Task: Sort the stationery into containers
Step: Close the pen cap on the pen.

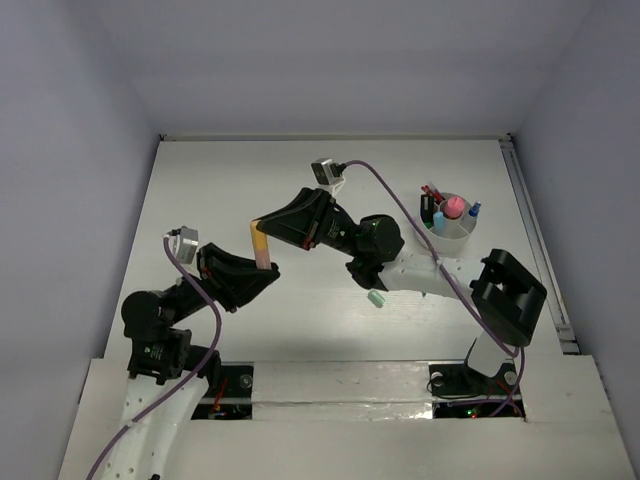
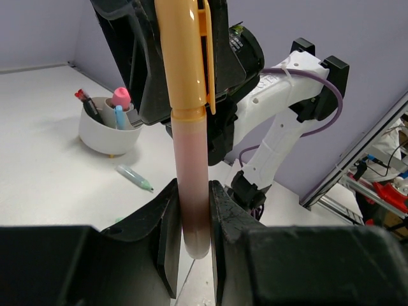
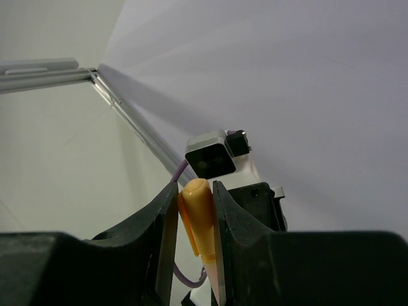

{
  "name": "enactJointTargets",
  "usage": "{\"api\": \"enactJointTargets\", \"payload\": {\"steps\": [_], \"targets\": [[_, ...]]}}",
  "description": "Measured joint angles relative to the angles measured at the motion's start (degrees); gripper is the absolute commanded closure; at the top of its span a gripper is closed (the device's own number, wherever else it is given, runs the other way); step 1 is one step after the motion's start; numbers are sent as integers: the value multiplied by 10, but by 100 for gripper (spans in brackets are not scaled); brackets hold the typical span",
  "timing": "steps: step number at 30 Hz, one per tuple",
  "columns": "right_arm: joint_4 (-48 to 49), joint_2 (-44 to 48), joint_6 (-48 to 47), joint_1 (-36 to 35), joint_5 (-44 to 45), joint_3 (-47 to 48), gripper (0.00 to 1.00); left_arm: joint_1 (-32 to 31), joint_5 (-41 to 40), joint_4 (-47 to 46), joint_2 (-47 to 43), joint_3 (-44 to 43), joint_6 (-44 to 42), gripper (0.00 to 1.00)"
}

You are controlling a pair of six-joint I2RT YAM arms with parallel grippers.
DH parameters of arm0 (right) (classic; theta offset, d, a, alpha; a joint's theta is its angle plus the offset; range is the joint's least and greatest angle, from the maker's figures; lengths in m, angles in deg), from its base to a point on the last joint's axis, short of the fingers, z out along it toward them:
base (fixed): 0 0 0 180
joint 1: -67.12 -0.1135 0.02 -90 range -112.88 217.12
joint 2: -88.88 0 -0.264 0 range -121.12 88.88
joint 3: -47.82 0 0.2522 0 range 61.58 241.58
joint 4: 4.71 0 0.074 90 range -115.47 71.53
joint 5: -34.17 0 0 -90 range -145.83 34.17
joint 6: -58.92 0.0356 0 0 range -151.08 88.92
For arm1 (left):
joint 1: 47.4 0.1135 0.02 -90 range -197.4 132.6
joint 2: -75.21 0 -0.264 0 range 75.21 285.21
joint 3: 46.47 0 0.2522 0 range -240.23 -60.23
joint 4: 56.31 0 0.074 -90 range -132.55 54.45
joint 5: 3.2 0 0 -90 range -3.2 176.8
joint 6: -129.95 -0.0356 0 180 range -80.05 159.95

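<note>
Pinching one orange-capped pink marker [image 2: 189, 146] in both left gripper [image 2: 193, 204] and right gripper [image 3: 195, 201], we should loosen left first, slowly.

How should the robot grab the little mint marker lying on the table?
Grip the mint marker around its middle, coming straight down from above, jaws across its thin width. It lies flat on the table with bare space on both long sides, so there is probably room to close.

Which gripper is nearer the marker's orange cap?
Right. The right gripper is shut on the orange cap; the left gripper holds the pinkish barrel end, away from the cap.
</note>
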Motion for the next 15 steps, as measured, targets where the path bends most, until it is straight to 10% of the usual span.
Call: {"api": "enactJointTargets", "payload": {"steps": [15], "targets": [[6,11,-5,-3,10,-22,100,0,5,74,9,-37,-35,100]]}}
